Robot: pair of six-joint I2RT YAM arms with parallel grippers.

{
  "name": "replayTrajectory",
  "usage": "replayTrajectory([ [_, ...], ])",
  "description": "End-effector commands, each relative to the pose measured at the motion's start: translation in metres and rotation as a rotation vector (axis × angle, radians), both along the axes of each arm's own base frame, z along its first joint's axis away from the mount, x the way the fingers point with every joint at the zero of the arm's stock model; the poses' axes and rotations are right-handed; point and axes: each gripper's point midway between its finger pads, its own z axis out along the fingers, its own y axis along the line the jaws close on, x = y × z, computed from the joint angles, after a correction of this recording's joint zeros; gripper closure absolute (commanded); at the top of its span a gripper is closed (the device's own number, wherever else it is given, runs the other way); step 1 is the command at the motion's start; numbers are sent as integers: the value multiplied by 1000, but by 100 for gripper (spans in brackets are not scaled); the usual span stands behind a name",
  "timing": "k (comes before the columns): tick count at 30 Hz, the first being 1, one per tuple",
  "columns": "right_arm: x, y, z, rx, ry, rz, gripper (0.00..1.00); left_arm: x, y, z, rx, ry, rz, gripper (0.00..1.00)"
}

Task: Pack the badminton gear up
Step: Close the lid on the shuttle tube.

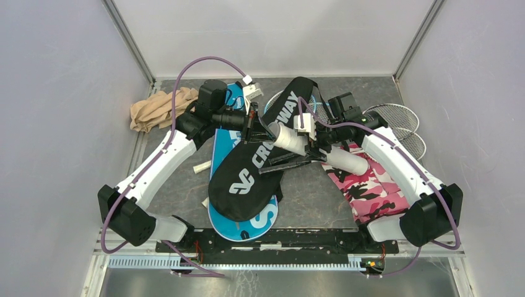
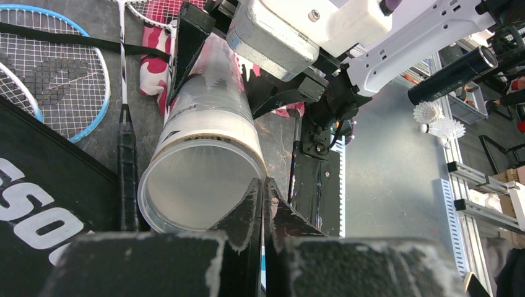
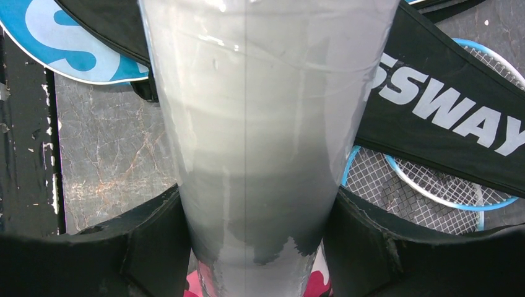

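Observation:
My right gripper (image 1: 311, 143) grips the middle of the long white tube (image 1: 337, 156) and holds it slanted over the covers; its fingers (image 3: 155, 247) clasp the tube (image 3: 260, 124) on both sides. My left gripper (image 2: 263, 185) is shut, its tips pinched at the rim of the tube's near end (image 2: 204, 179). The black "CROSSWAY" cover (image 1: 254, 167) lies on the blue "SPORT" cover (image 1: 247, 224). A blue racket (image 2: 56, 68) lies partly under the black cover. Silver rackets (image 1: 396, 120) lie at the back right. Two shuttlecocks (image 2: 433, 120) show beyond the front rail.
A pink camouflage cloth (image 1: 371, 185) lies under the right arm. A tan cloth bundle (image 1: 158, 108) sits at the back left by the wall. A small white piece (image 1: 202, 167) lies left of the covers. Walls close in the table on three sides.

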Motion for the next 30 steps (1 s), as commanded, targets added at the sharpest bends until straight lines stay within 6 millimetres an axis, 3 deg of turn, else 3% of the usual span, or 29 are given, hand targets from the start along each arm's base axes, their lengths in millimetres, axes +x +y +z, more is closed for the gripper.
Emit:
replayTrajectory([
  [1, -1, 10, 20, 59, -45, 45, 91, -1, -5, 20, -48, -77, -39, 98],
  [14, -6, 9, 13, 54, -30, 56, 91, -7, -8, 26, -87, -47, -71, 98],
  [22, -5, 9, 17, 61, -46, 48, 92, -14, -5, 17, -75, -15, -88, 98],
  [30, -4, 8, 16, 55, -55, 43, 93, -7, 2, 13, -49, -54, -34, 98],
])
